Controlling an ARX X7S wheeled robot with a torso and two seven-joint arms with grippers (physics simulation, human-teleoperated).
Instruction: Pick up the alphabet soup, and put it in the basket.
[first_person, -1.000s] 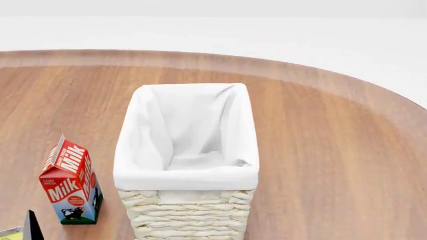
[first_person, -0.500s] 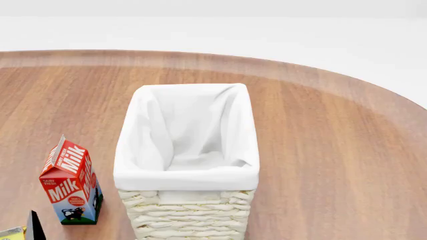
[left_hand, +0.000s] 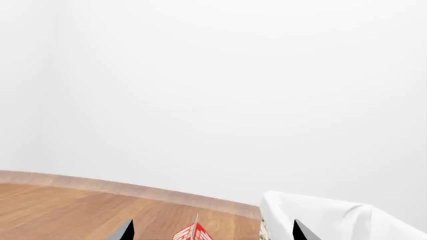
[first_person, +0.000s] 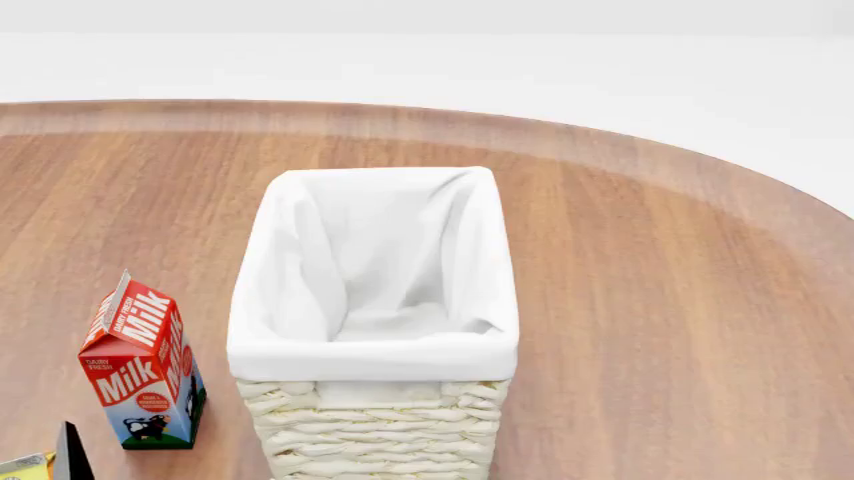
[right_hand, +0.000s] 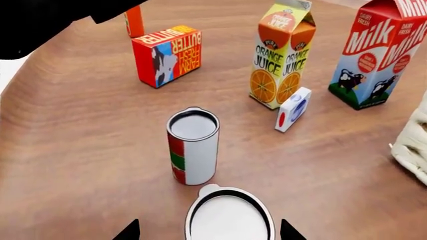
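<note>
Alphabet soup (right_hand: 229, 219): upright on the table (right_hand: 80, 150), only its white-grey top visible, between the right gripper's (right_hand: 210, 231) two released fingertips, untouched. Red-and-green can (right_hand: 193, 147) stands just beyond the soup; orange juice carton (right_hand: 281, 54), butter box (right_hand: 166, 54) and milk carton (right_hand: 377, 55) farther beyond. Basket (first_person: 378, 300) sits beside the milk carton. Left gripper (left_hand: 210, 232) hangs released.

Matt wood-grain table (first_person: 667, 300), coarse woven wicker basket (first_person: 380, 435) with smooth white cloth lining (first_person: 380, 250).
</note>
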